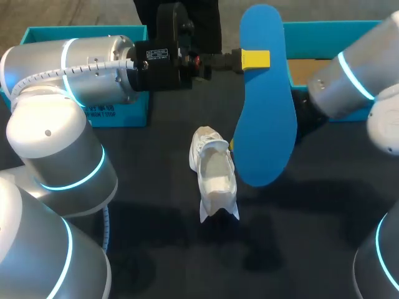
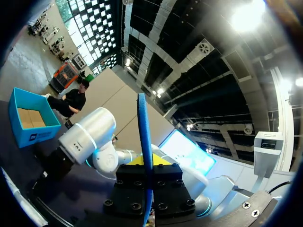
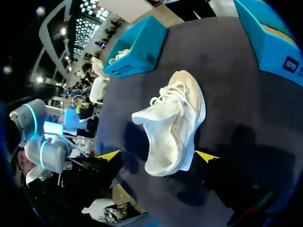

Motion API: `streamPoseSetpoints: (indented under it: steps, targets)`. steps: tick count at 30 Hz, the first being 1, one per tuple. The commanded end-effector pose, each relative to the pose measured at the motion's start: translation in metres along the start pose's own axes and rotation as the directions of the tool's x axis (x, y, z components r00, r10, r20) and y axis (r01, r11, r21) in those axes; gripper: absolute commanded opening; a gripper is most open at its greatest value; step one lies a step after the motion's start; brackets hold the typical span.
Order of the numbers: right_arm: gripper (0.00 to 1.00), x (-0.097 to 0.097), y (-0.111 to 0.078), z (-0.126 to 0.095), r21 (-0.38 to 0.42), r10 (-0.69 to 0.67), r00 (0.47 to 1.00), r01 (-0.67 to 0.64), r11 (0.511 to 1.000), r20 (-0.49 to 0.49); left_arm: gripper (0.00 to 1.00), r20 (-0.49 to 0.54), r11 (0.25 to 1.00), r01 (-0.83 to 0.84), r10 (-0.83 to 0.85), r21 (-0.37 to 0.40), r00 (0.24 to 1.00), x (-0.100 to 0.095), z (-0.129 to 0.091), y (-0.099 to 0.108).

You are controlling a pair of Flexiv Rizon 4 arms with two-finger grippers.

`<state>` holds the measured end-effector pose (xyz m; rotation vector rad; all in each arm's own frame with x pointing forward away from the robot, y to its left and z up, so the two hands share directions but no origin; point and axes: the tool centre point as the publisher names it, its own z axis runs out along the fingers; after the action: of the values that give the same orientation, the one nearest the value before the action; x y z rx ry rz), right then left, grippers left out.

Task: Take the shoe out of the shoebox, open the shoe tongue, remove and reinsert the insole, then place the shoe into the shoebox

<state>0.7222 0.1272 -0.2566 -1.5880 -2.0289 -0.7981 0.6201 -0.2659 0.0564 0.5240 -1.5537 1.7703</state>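
Note:
A blue insole (image 1: 268,99) hangs upright above the table, and my left gripper (image 1: 252,59) is shut on its upper part. In the left wrist view the insole (image 2: 143,127) runs edge-on between the yellow tips of that gripper (image 2: 147,163). The white shoe (image 1: 215,177) lies on the dark table below, mouth wide and tongue pulled out. My right arm (image 1: 349,78) comes in behind the insole, which hides most of its gripper. In the right wrist view the right gripper (image 3: 158,156) stands open just over the heel end of the shoe (image 3: 175,123), a finger on each side.
One teal shoebox (image 1: 118,112) stands at the back left under my left arm. Another teal box (image 1: 324,43), cardboard showing inside, stands at the back right behind my right arm. Bare dark tabletop (image 1: 280,249) lies in front of the shoe.

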Motion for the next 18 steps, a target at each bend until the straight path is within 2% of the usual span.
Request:
streamPoseSetpoints:
  steps: [1,2,9,10,14,18]
  targets:
    - [1.0,0.001,-0.002,-0.014,-0.003,-0.015,0.993,0.015,1.0,-0.119,0.0,0.001,1.0,0.0,0.0,0.002,1.0,0.0,0.0,0.002]
    - [1.0,0.003,-0.001,-0.016,-0.011,-0.018,0.987,0.016,1.0,-0.158,0.0,0.001,1.0,0.0,0.0,0.002,1.0,0.0,0.0,0.002]
    - [1.0,0.013,0.006,-0.035,-0.036,-0.009,0.967,0.0,0.999,-0.256,0.0,0.001,1.0,0.0,0.0,0.002,1.0,0.0,0.0,0.002]
    - [1.0,0.022,0.011,-0.047,-0.05,-0.003,0.957,-0.012,0.999,-0.289,0.0,0.001,1.0,0.0,0.0,0.002,1.0,0.0,0.0,0.002]
    - [1.0,0.028,0.016,-0.057,-0.077,-0.007,0.939,-0.021,0.997,-0.344,0.0,0.001,1.0,0.0,0.0,0.002,1.0,0.0,0.0,0.002]
    - [1.0,0.034,0.019,-0.064,-0.1,0.001,0.912,-0.046,0.994,-0.411,0.0,0.054,0.983,-0.165,0.17,-0.08,0.984,-0.013,-0.012,0.011]
